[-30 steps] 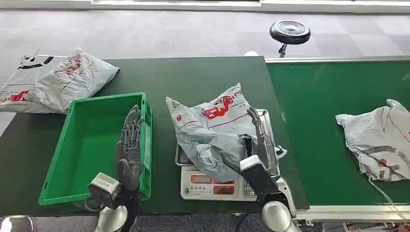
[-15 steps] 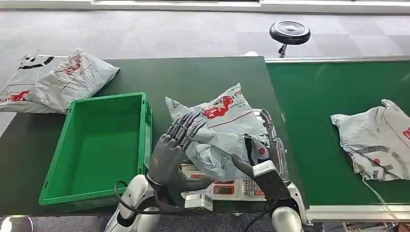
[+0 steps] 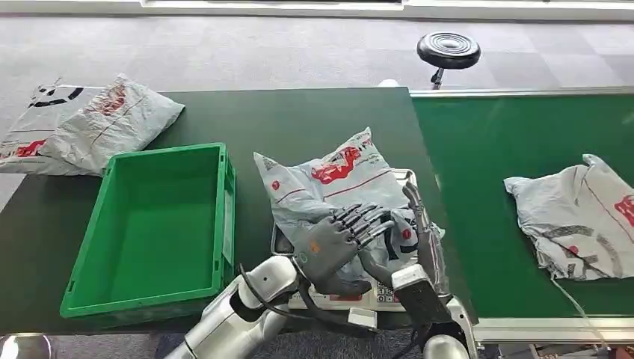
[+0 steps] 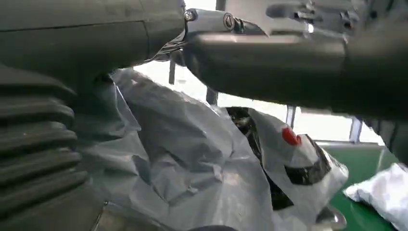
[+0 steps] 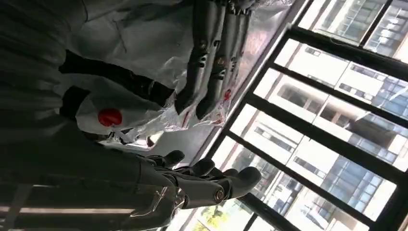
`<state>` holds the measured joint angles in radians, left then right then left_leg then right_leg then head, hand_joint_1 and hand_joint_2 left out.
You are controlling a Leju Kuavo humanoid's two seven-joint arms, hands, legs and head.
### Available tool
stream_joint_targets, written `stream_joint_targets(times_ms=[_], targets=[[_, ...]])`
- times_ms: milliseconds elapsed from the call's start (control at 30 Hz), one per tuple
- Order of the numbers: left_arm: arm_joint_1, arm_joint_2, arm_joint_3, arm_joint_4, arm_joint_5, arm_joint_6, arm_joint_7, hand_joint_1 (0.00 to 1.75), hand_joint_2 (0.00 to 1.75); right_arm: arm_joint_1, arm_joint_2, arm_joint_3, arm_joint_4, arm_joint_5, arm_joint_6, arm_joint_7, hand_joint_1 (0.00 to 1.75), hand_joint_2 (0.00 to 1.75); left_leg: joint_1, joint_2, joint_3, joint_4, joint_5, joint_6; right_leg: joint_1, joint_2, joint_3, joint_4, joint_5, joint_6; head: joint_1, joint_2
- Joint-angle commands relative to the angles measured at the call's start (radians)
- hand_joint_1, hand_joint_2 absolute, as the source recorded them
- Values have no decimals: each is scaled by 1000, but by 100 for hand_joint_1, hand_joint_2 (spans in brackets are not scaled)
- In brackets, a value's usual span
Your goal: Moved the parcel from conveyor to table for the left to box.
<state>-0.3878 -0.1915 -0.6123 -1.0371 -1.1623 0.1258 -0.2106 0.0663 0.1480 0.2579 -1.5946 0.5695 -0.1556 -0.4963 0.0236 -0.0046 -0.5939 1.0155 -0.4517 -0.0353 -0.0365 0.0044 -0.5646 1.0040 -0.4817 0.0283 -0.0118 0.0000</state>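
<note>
Now that my left hand (image 3: 338, 241) has swung over from the green crate (image 3: 90, 277) at lower left of the frame, it lies on the near side of the parcel (image 3: 329, 187), fingers (image 3: 364, 218) spread across the plastic; I cannot tell whether they have closed on it. The parcel sits on the scale (image 3: 333, 293) on the table (image 3: 299, 120), centre frame. My right hand (image 3: 419, 224) rests against the parcel's right edge, fingers straight. I judge the handover to the left has begun.
</note>
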Motion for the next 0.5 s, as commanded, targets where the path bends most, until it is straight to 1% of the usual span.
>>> stream_joint_targets(times_ms=[33, 333, 367, 400, 500], targets=[[-114, -54, -78, 270, 15, -27, 6, 0, 175, 17, 1, -33, -18, 4, 3, 15, 0, 175, 0, -3, 1, -2, 1, 2, 1, -4, 3, -2, 0, -3, 0, 0], [-126, -57, -88, 304, 16, -22, 1, 0, 175, 24, 2, -33, -28, 8, 3, 20, 0, 175, 0, 0, 1, -1, 0, 2, 0, -1, 1, -1, 0, -2, 0, 0], [-126, -57, -91, 306, 14, -14, -3, 23, 175, 26, 4, -33, -30, 9, 3, 21, 0, 175, 0, -1, 1, -2, 1, 2, 1, -1, 2, -2, 1, -3, 0, 0], [-124, -58, -88, 308, 18, 3, -6, 175, 175, 33, 7, -35, -37, 11, 1, 23, 0, 175, 0, 0, 1, -2, 1, 2, 1, -1, 2, -2, 1, -3, 0, 0], [-121, -51, -82, 289, 15, 12, -1, 175, 175, 51, 13, -40, -60, 20, 1, 28, 0, 175, 0, 0, 1, -1, 0, 2, 1, -1, 1, -1, 0, -2, 0, 0]])
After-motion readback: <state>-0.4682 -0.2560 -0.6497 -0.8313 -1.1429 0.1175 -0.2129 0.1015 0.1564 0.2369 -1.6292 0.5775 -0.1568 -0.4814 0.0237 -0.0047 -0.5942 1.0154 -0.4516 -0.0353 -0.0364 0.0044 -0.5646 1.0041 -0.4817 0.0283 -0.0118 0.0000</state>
